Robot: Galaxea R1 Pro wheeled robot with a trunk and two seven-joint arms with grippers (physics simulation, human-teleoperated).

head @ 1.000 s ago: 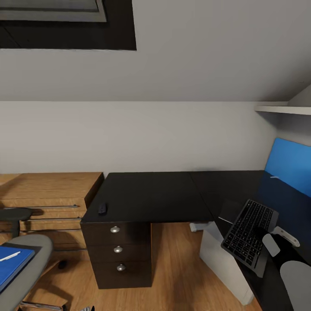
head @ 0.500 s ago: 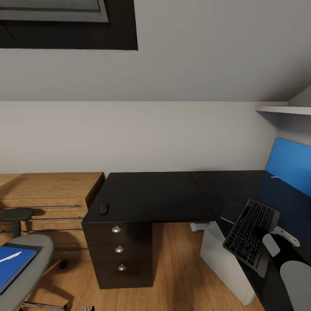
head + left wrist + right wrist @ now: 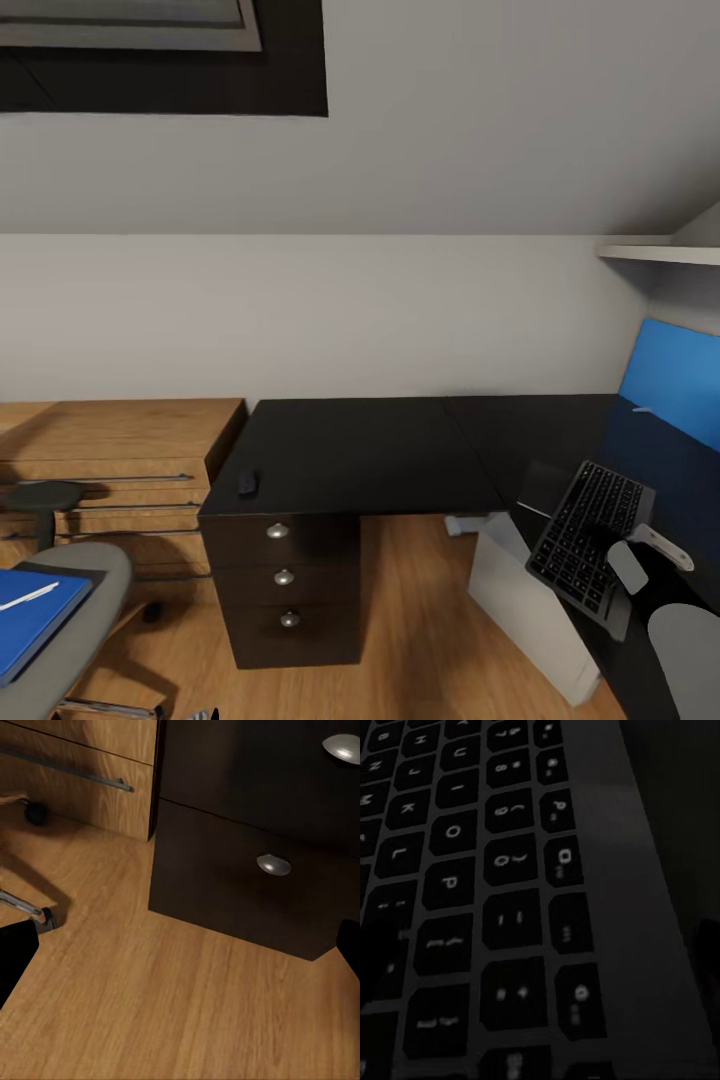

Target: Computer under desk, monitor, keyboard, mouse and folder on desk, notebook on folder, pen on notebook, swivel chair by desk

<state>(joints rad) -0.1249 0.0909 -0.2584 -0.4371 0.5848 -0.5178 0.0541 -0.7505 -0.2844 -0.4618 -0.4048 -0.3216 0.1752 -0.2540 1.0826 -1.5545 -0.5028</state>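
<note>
Black mouse (image 3: 247, 484) on desk (image 3: 360, 450), head view alone.

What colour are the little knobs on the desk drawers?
Silver. The knobs sit on the black desk, clearest in the head view.

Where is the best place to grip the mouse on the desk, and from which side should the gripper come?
Probably from above, pinching its two long sides. The mouse is small, low and rounded, lying flat near the front left corner of the desk with bare desktop around it, so fingers can come down on either side.
</note>
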